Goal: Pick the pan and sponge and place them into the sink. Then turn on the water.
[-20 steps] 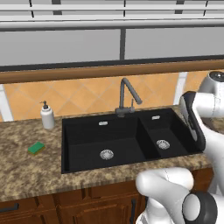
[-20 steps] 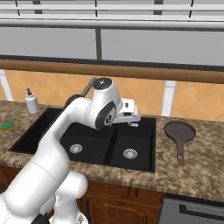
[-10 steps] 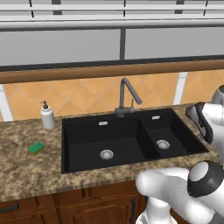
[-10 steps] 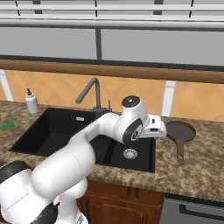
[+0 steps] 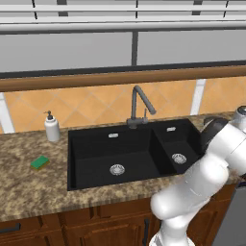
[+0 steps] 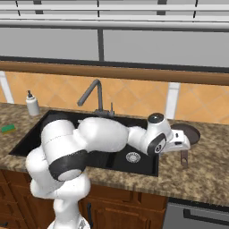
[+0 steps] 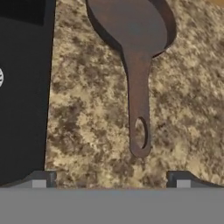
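The dark brown pan point(image 6: 191, 133) lies on the granite counter right of the sink point(image 6: 27, 134), its long handle point(image 6: 184, 158) pointing toward the front edge. In the hand view the pan point(image 7: 131, 24) is at the top and its handle point(image 7: 139, 109) runs down toward my gripper point(image 7: 110, 180). The gripper is open, fingertips point(image 7: 40, 179) wide apart, with nothing between them. It hovers above the counter just short of the handle's end. In the right base view the gripper point(image 6: 182, 142) is beside the pan. The green sponge point(image 5: 39, 162) lies on the counter left of the sink point(image 5: 96, 168).
A white soap dispenser point(image 5: 51, 129) stands behind the sponge. The dark gooseneck faucet point(image 5: 139, 103) rises behind the basins, with no stream from it. My white arm point(image 6: 103, 136) stretches across the small basin. The sink's right wall point(image 7: 22, 87) is left of the handle in the hand view.
My arm has swung right from over the sink to the counter at the pan. The pan and the sponge have not moved.
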{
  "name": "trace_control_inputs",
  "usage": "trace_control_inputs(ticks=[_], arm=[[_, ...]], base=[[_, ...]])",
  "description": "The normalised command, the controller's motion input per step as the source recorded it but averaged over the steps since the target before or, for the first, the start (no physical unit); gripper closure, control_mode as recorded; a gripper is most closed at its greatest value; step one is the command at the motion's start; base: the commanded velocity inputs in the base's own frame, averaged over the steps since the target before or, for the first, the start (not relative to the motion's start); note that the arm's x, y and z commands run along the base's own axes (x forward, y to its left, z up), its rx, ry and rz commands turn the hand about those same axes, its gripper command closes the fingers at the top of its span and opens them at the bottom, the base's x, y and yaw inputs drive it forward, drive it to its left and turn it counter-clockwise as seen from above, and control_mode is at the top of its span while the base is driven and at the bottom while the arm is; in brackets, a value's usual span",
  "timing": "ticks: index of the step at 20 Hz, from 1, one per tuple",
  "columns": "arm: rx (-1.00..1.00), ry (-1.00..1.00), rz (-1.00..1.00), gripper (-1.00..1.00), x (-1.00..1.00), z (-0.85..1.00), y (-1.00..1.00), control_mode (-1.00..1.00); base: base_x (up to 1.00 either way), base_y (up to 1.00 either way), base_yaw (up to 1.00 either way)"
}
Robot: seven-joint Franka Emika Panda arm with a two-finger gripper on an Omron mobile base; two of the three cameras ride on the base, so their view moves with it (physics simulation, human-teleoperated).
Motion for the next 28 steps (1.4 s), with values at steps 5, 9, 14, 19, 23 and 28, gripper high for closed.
trace_control_inputs(ticks=[5, 9, 14, 19, 23, 28], arm=[[0.14, 0.02, -0.02, -1.00, 0.53, -0.10, -0.81, -1.00], [0.29, 0.01, -0.01, -1.00, 0.16, 0.00, -0.57, -1.00], [0.32, 0.02, 0.00, -1.00, 0.01, 0.32, -0.58, -1.00], [0.20, 0.08, 0.00, -1.00, 0.02, 0.29, -0.38, -1.00], [0.13, 0.12, 0.00, -1.00, 0.05, -0.10, -0.06, -1.00], [0.09, 0.01, 0.00, -1.00, 0.03, -0.26, -0.04, -1.00]], base=[[0.00, 0.00, 0.00], [0.00, 0.00, 0.00], [0.00, 0.00, 0.00], [0.00, 0.00, 0.00], [0.00, 0.00, 0.00], [0.00, 0.00, 0.00]])
